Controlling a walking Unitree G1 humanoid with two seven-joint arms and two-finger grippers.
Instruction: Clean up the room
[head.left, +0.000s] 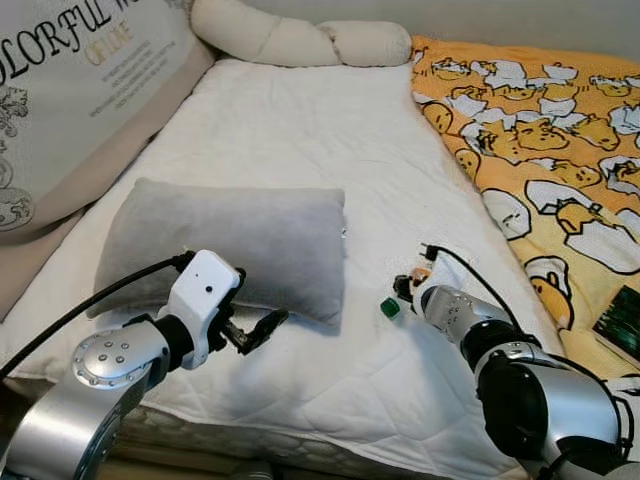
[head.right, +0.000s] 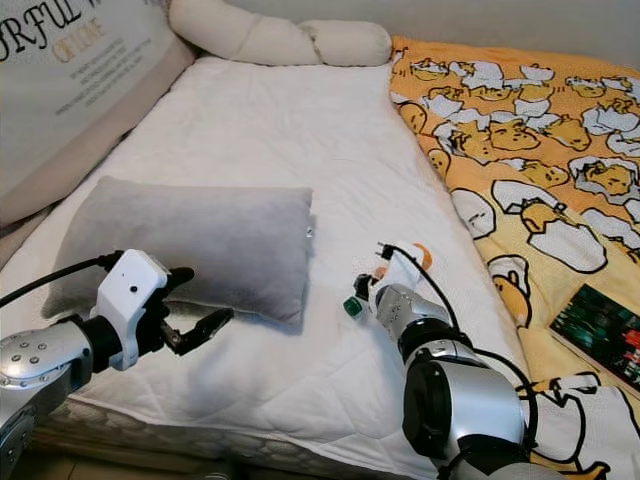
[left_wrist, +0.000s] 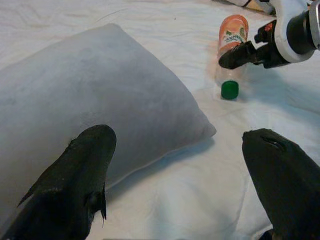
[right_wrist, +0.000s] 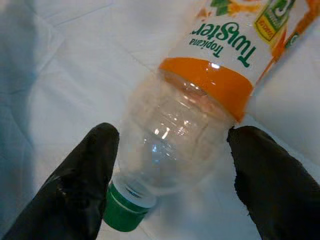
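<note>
Though empty, green-capped bottle (right_wrist: 185, 125), orange lbl.

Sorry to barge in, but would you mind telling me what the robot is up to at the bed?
It is tidying the bed. The right end effector is open around an empty plastic bottle lying on the white mattress, fingers either side, not yet closed. The left end effector hovers open by the grey pillow. A yellow patterned blanket covers the bed's right side.
</note>
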